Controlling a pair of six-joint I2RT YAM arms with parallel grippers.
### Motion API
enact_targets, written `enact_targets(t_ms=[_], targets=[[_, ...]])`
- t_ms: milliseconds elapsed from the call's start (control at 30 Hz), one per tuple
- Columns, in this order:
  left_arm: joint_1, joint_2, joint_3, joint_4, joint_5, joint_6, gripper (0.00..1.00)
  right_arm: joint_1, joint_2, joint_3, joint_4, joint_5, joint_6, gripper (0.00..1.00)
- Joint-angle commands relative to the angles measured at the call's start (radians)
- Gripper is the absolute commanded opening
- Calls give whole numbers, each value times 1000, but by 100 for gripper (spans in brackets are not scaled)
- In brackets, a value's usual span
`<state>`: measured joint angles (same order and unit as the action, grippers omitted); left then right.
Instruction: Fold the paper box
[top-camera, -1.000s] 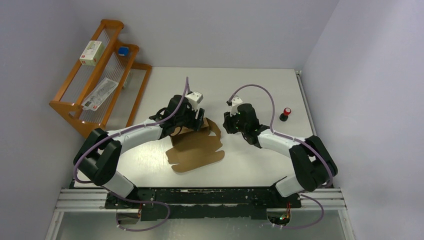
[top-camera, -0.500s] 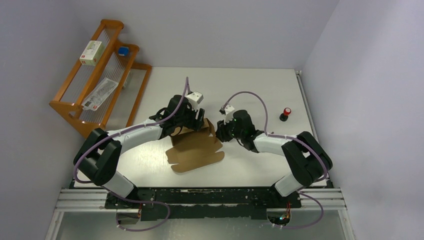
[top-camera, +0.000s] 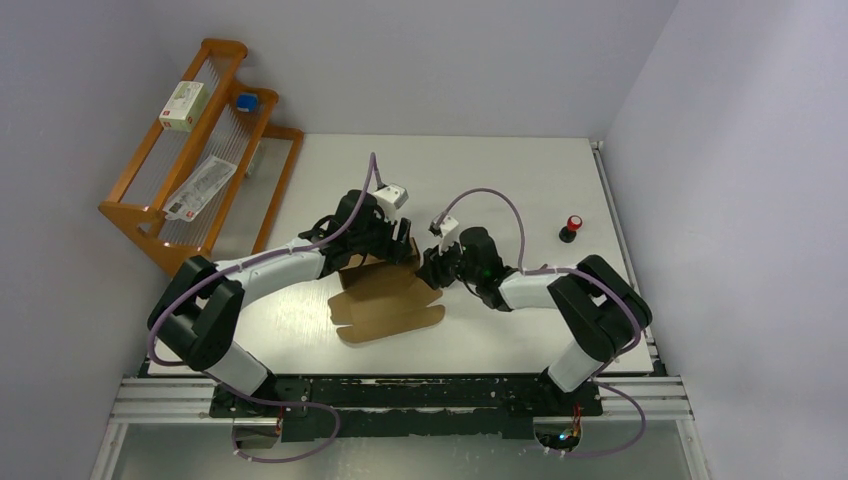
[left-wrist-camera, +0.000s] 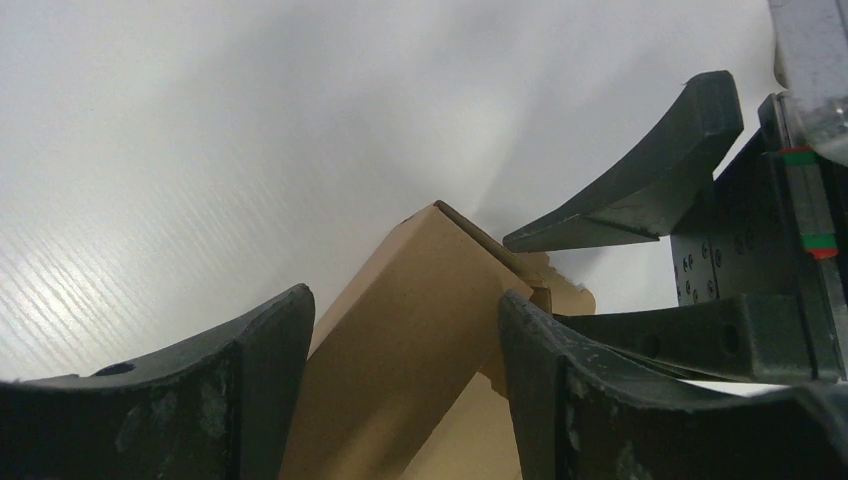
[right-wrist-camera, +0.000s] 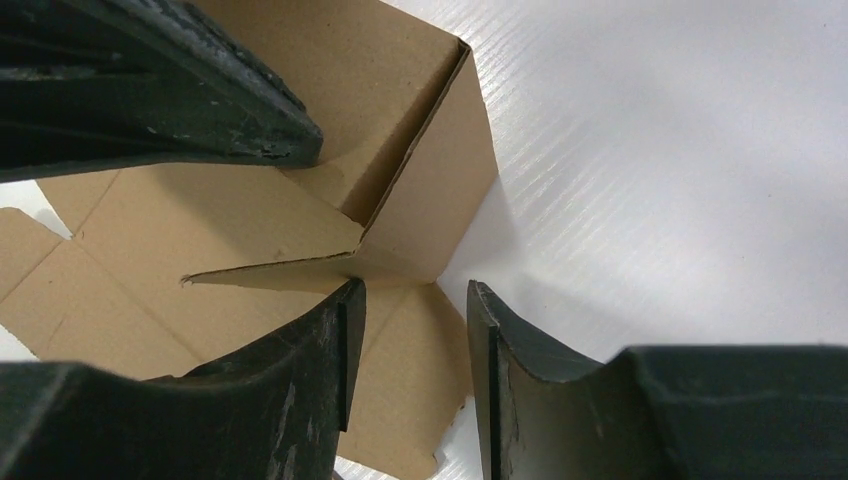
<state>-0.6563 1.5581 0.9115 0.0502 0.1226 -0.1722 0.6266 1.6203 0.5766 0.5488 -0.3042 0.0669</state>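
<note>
The paper box (top-camera: 385, 300) is a brown cardboard sheet lying mid-table, with one wall (left-wrist-camera: 420, 330) folded up at its far edge. My left gripper (top-camera: 400, 250) straddles that raised wall, its jaws wide apart; in the left wrist view the wall runs between its fingers (left-wrist-camera: 405, 298) without a clear pinch. At the sheet's right edge my right gripper (top-camera: 428, 268) is open a little. In the right wrist view (right-wrist-camera: 415, 290) its left fingertip (right-wrist-camera: 345, 310) touches the edge of a side flap (right-wrist-camera: 280, 265), and flat cardboard and a little of the table show through the gap.
A wooden rack (top-camera: 200, 150) stands at the back left with a small white box (top-camera: 185, 105), a blue object (top-camera: 246, 101) and a printed packet (top-camera: 200, 185). A small black object with a red top (top-camera: 571, 228) sits near the table's right edge.
My right arm has swung left until its gripper reached the box's right edge, and its jaws have widened a little. The sheet has shifted slightly left. The left gripper has stayed put.
</note>
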Motion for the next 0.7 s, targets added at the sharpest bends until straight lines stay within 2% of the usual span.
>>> enact_targets(t_ms=[0, 333, 667], targets=[[0, 22, 34, -31, 53, -22, 72, 8, 16, -35, 157, -2, -7, 46], [13, 36, 32, -12, 148, -67, 71, 12, 89, -74, 372, -6, -9, 46], [18, 36, 26, 4, 227, -96, 70, 37, 136, -82, 464, 50, -36, 39]])
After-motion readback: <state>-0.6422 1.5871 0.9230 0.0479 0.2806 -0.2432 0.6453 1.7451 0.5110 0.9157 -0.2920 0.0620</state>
